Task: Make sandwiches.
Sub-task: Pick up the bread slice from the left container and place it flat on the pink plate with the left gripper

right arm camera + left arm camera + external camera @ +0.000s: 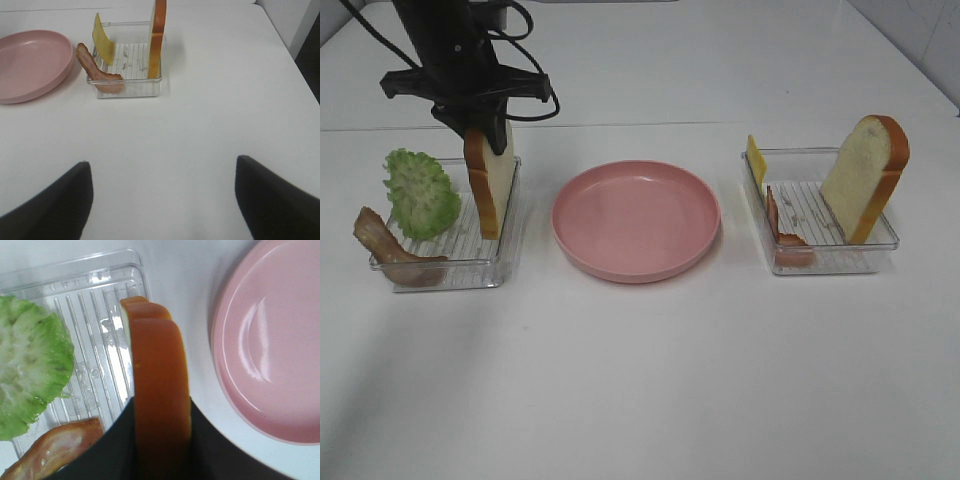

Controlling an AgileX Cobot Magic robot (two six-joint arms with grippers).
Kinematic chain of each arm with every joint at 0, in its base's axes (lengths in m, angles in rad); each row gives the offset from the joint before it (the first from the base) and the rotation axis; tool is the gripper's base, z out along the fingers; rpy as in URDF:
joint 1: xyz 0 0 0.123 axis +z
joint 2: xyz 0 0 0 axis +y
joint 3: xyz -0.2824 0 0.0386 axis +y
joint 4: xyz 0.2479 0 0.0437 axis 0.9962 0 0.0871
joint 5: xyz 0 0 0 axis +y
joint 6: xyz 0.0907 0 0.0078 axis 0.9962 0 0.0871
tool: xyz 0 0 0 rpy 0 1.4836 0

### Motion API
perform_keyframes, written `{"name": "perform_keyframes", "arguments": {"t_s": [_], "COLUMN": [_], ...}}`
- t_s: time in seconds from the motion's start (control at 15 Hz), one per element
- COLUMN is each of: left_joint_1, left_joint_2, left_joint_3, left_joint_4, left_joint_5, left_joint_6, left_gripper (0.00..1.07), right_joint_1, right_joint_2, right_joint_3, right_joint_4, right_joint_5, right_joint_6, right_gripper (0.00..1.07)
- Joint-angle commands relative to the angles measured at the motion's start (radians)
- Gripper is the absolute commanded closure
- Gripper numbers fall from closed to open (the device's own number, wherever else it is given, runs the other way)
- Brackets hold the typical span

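In the left clear tray point(450, 268) a white bread slice point(488, 185) with orange-brown crust stands upright on edge. My left gripper point(486, 132) comes down from above and is shut on its top; in the left wrist view the black fingers point(112, 450) press both sides of the bread slice point(160, 385). Frilly green lettuce point(421, 194) and a bacon strip point(388, 247) lie in the same tray. The right tray point(825, 262) holds a second bread slice point(866, 178), a yellow cheese slice point(756, 160) and bacon point(786, 232). My right gripper point(162, 200) is open over bare table.
The round pink plate point(636, 220) sits between the two trays with nothing on it. The left arm and its cables point(460, 60) rise behind the left tray. White table stretches in front of plate and trays. The right tray point(127, 85) lies ahead of the right gripper.
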Motion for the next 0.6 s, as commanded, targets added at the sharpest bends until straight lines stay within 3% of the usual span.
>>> {"name": "perform_keyframes", "arguments": {"t_s": [0.07, 0.2, 0.4, 0.6], "left_joint_1": [-0.005, 0.006, 0.036, 0.036], "left_joint_2": [-0.071, -0.113, -0.107, -0.076], "left_joint_3": [-0.013, -0.025, -0.039, -0.041], "left_joint_4": [-0.025, -0.098, -0.438, -0.64], "left_joint_5": [0.063, 0.055, -0.036, -0.105], "left_joint_6": [0.014, 0.04, 0.194, 0.323], "left_gripper": [1.07, 1.07, 1.07, 1.07], "right_joint_1": [-0.008, -0.008, -0.008, -0.008], "right_joint_2": [-0.013, -0.013, -0.013, -0.013], "right_joint_3": [0.001, 0.001, 0.001, 0.001], "right_joint_4": [-0.003, -0.003, -0.003, -0.003], "right_joint_5": [-0.012, -0.012, -0.012, -0.012], "right_joint_6": [0.001, 0.001, 0.001, 0.001], "right_gripper": [0.33, 0.33, 0.33, 0.33]}}
